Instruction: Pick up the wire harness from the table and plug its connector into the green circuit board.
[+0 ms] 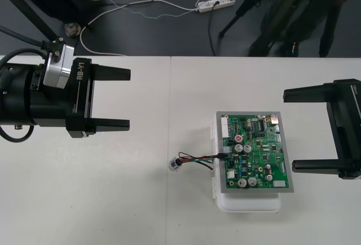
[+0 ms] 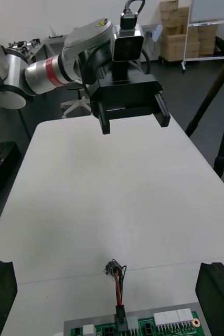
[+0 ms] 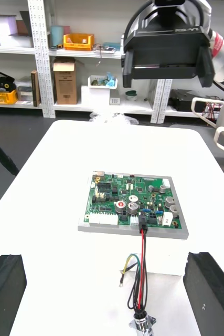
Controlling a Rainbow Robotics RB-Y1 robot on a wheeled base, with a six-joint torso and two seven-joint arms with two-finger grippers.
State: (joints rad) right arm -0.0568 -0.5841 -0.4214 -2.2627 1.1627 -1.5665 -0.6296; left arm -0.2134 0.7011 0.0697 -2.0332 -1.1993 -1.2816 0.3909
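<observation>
The green circuit board (image 1: 254, 150) on its white base (image 1: 248, 202) sits right of the table's middle. The harness's black plug (image 1: 226, 150) sits in a connector at the board's left edge; the plug (image 3: 142, 222) stands seated in the board (image 3: 132, 202). Its wires (image 1: 200, 158) trail left to the round metal socket (image 1: 174, 165), which rests on the table. My left gripper (image 1: 128, 99) hovers open at the left, well apart from the harness. My right gripper (image 1: 287, 131) stands open just right of the board. The socket (image 2: 112, 268) lies beyond the board edge (image 2: 138, 324).
In the right wrist view the other gripper (image 2: 132, 118), the left one, faces me across the bare table (image 2: 112, 199). A seam (image 1: 170, 115) runs down the tabletop. Dark floor with cables and a power strip (image 1: 216, 4) lies beyond the far edge.
</observation>
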